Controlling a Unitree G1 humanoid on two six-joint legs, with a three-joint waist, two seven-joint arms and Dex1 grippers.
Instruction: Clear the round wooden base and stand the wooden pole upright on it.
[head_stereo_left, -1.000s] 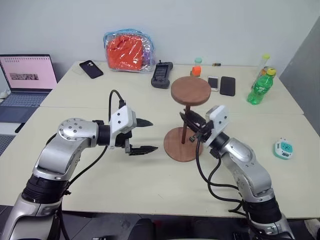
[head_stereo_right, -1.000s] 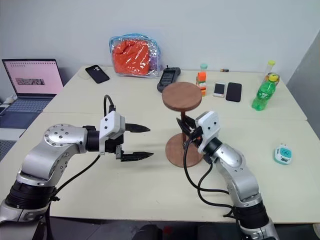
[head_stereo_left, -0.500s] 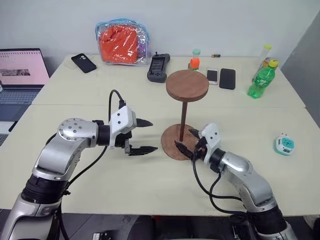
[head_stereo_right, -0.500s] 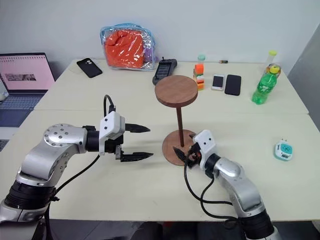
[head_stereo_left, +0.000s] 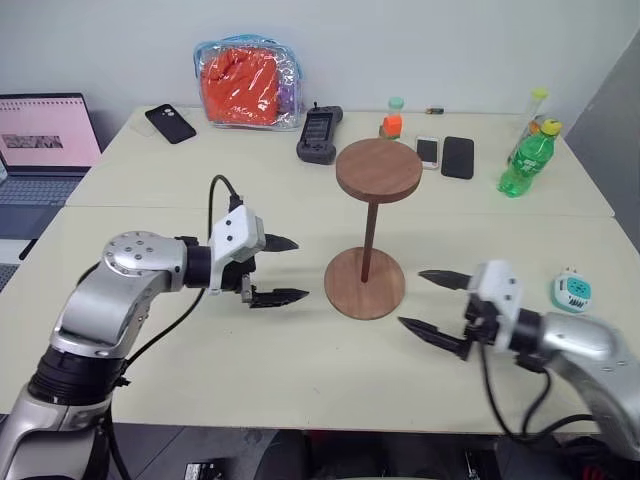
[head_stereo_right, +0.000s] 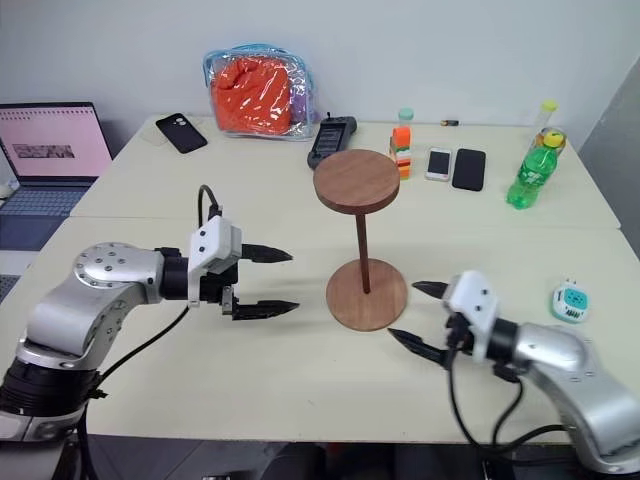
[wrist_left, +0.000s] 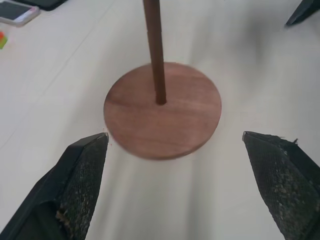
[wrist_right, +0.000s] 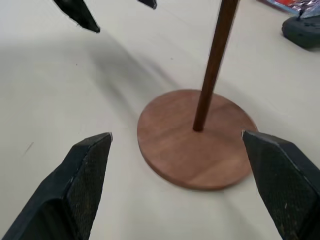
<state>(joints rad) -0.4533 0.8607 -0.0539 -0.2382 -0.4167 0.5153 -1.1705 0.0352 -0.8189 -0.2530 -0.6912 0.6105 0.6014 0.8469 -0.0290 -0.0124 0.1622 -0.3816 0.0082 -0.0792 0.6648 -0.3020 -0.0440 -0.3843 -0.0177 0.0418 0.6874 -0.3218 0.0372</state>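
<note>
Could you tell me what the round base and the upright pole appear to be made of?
The round base looks like reddish-brown wood with a smooth matte finish; faint grain streaks show. The pole looks like darker brown wood, though stain or paint cannot be ruled out.

Silver-grey arms, white wrist blocks, looping black cables, and pointed black jaws.

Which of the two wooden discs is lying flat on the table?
The base, the lower disc with the pole standing in its centre. The other disc sits on top of the pole, raised above the table.
</note>
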